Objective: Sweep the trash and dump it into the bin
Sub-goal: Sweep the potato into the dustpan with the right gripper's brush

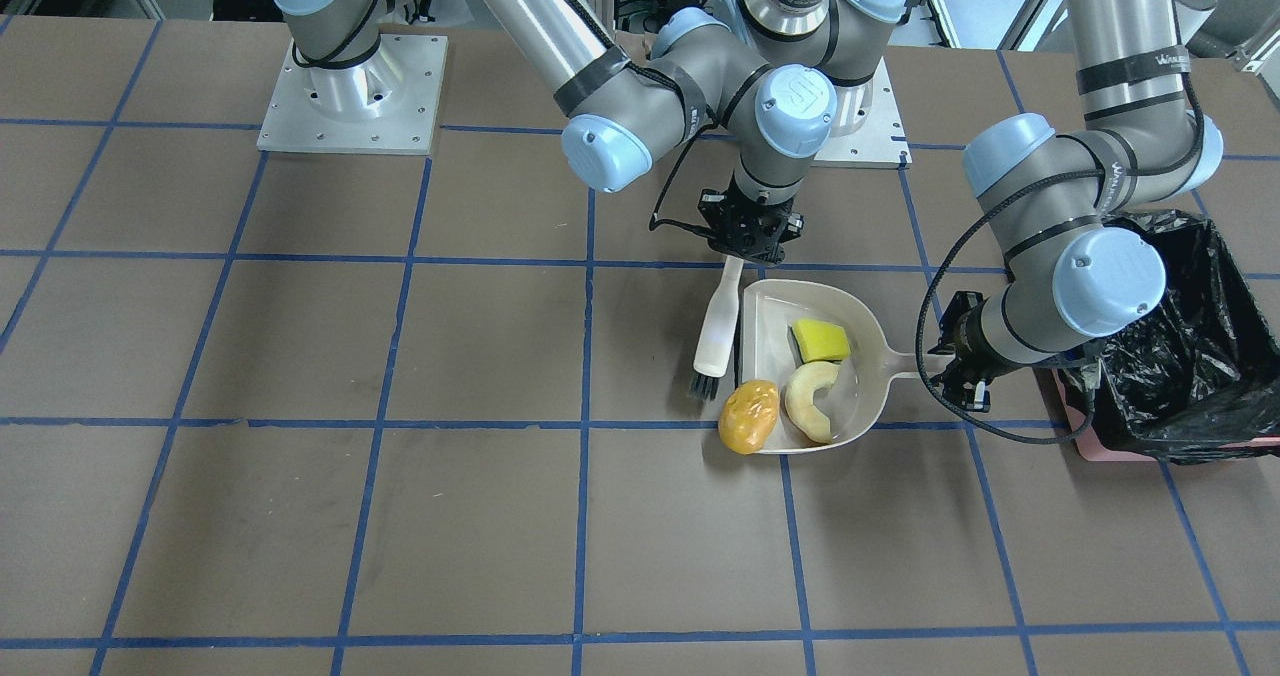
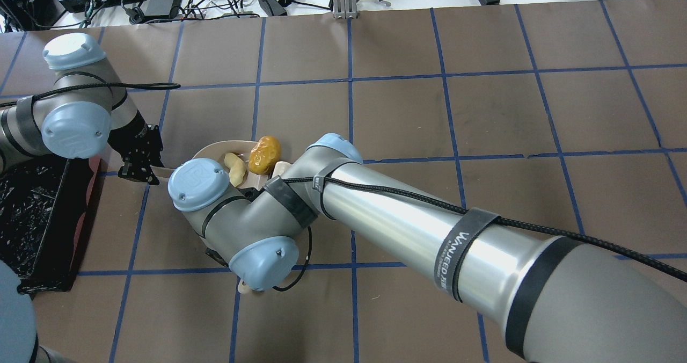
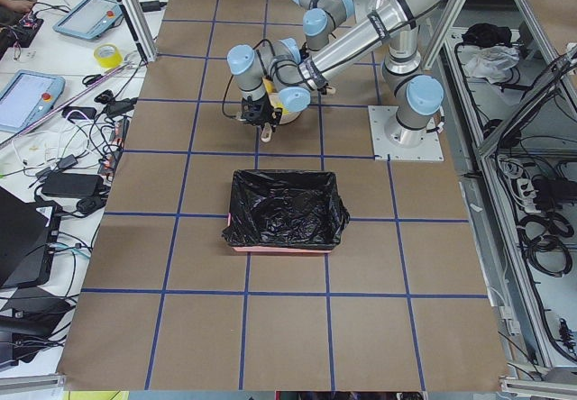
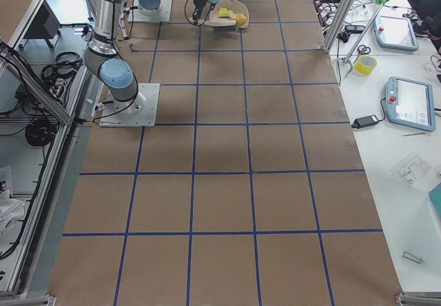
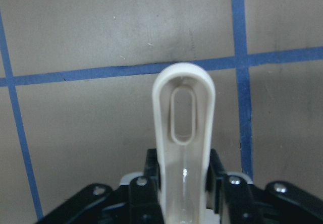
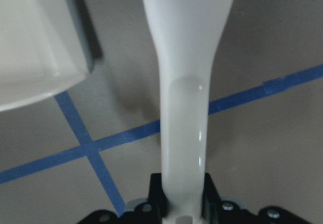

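Observation:
The beige dustpan lies on the table. The yellow sponge piece and the pale crescent piece lie inside it. The golden-brown potato-like lump sits at the corner of its open mouth, partly over the lip. My left gripper is shut on the dustpan's handle. My right gripper is shut on the white brush, whose dark bristles rest on the table just outside the dustpan's mouth. The bin, lined with a black bag, stands beside my left arm.
The bin also shows in the overhead view, at the table's left edge behind the left gripper. My right arm reaches across the middle of the table and hides part of the dustpan there. Blue tape lines grid the brown tabletop.

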Robot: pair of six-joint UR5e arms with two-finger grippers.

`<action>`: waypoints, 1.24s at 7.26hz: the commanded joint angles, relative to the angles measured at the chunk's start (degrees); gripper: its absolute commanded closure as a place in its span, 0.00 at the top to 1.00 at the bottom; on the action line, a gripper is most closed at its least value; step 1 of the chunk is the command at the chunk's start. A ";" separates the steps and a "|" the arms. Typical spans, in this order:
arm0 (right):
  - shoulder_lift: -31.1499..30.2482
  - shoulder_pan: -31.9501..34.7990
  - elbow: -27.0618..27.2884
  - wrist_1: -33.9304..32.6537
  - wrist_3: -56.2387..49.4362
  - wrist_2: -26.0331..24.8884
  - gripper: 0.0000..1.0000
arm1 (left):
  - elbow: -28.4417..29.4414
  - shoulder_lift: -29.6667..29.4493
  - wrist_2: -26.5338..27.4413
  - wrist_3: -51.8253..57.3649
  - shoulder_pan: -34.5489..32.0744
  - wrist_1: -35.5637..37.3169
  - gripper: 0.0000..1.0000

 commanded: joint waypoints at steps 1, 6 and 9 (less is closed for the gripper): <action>1.34 0.25 -2.27 -0.47 -1.49 0.00 0.04 | 0.08 -0.04 0.00 0.15 0.00 0.00 0.00; 1.17 0.25 -2.62 -0.39 -3.34 0.00 0.04 | 0.08 0.04 0.00 0.07 0.00 0.00 0.00; -3.21 0.43 -2.54 9.75 -4.91 -0.96 0.04 | 0.17 0.13 0.00 0.51 0.00 0.09 0.00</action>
